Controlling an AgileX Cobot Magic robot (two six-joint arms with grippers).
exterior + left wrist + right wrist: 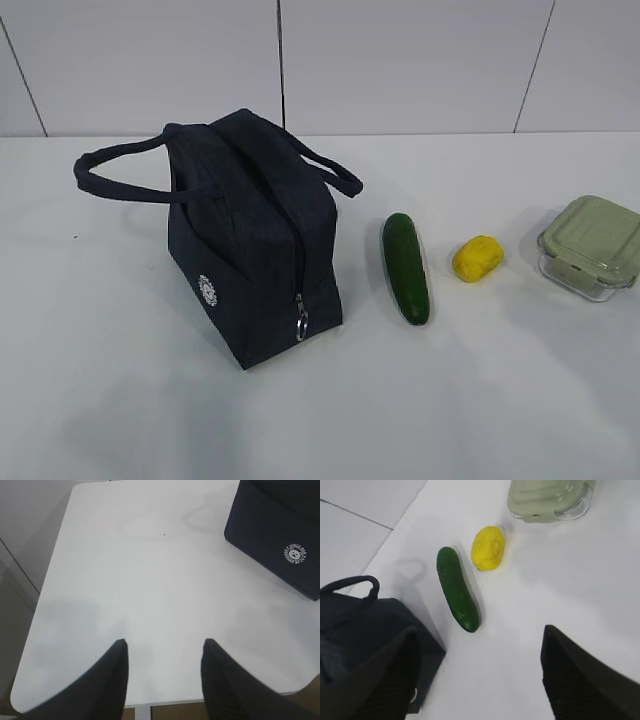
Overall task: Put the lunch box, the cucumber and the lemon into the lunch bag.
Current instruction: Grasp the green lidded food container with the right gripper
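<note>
White counter (120, 400), pale panelled wall behind.

Item 1: lunch bag (250, 240), dark navy, left of centre, standing, handles up. Zipper runs down its near end with the ring pull (300, 325) at the bottom; whether the mouth is open cannot be told from these views. Check it first; you likely need to unzip before anything goes in.

Item 2: cucumber (405, 267), lying just right of the bag, apart from it.

Item 3: lemon (477, 258), near the cucumber, not touching.

Item 4: lunch box (592, 247), sage lid on, at the counter's right edge.

Item 5: left pincer (164, 652), fingers apart, empty, above bare counter near the left edge.

Item 6: right pincer (479, 665), fingers wide apart, empty, well short of the cucumber.

Steady the bag with your left pincer while the right one works.
</note>
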